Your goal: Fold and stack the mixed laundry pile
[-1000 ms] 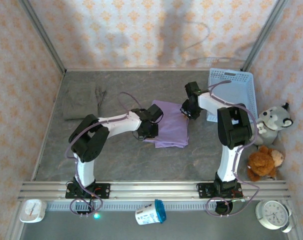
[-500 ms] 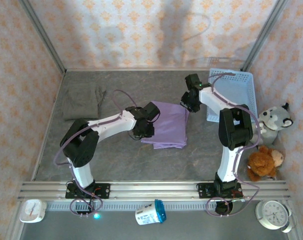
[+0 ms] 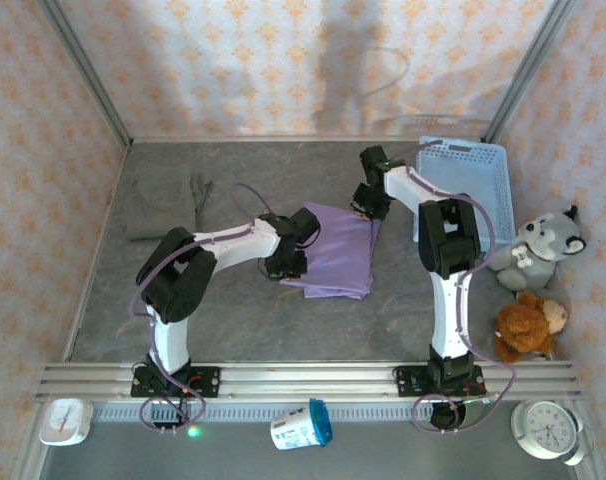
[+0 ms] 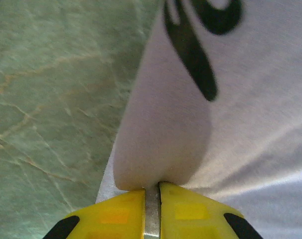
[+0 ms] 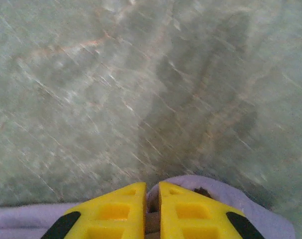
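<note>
Left gripper (image 4: 152, 189) pinches the lavender T-shirt (image 3: 339, 256) at its left edge, right gripper (image 5: 152, 193) its far edge (olive-grey garment (image 3: 160, 205) far left)

Table (image 3: 283, 320) open in front; basket (image 3: 488, 185) right, olive-grey garment (image 3: 158, 205) left.

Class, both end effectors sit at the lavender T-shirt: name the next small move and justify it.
Probably open both together: the left end effector and right end effector are each shut on an edge of the lavender T-shirt lying on the table.
</note>
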`<action>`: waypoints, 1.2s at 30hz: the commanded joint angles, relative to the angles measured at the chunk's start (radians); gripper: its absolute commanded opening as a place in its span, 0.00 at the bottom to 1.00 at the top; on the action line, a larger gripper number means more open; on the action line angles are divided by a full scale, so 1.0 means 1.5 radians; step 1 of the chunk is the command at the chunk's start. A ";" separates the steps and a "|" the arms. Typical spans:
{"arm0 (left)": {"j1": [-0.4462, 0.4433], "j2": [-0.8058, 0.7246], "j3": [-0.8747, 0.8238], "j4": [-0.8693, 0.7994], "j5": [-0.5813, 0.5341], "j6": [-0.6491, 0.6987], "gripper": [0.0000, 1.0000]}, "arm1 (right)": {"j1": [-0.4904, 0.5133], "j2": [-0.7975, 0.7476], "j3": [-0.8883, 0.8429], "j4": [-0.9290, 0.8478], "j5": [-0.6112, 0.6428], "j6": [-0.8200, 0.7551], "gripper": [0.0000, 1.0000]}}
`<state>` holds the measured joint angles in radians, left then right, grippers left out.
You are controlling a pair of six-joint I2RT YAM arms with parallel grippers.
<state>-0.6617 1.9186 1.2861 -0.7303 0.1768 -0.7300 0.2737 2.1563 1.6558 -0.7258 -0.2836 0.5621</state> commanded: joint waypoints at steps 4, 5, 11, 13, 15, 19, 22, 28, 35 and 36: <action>0.060 0.066 0.083 -0.095 -0.121 0.062 0.13 | -0.006 -0.117 -0.183 -0.046 0.034 0.048 0.15; 0.065 0.079 0.104 -0.104 -0.135 0.072 0.13 | -0.005 -0.136 -0.218 -0.029 0.015 0.069 0.16; 0.074 0.165 0.283 -0.149 -0.162 0.120 0.16 | 0.036 -0.269 -0.395 0.066 -0.039 0.214 0.18; 0.075 0.190 0.356 -0.183 -0.193 0.127 0.19 | 0.062 -0.311 -0.419 0.064 -0.022 0.242 0.19; 0.075 0.203 0.412 -0.208 -0.211 0.127 0.31 | 0.077 -0.346 -0.440 0.072 -0.012 0.266 0.21; 0.078 0.169 0.438 -0.211 -0.184 0.122 0.60 | 0.084 -0.408 -0.463 0.081 0.000 0.275 0.33; 0.080 0.101 0.383 -0.188 -0.130 0.094 0.66 | 0.084 -0.440 -0.437 0.041 0.043 0.213 0.52; 0.079 -0.077 0.156 -0.079 -0.048 -0.038 0.73 | 0.084 -0.429 -0.358 -0.051 0.061 0.039 0.79; 0.078 -0.172 -0.066 0.057 -0.013 -0.195 0.77 | 0.084 -0.435 -0.353 -0.066 0.054 -0.011 0.99; 0.076 -0.175 -0.080 0.069 -0.011 -0.207 0.77 | 0.084 -0.437 -0.355 -0.064 0.049 -0.014 0.99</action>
<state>-0.5480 1.6650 1.2278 -0.7376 0.1364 -0.9089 0.4023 1.5108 1.1164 -0.7746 -0.2317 0.6014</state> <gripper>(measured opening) 0.765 0.991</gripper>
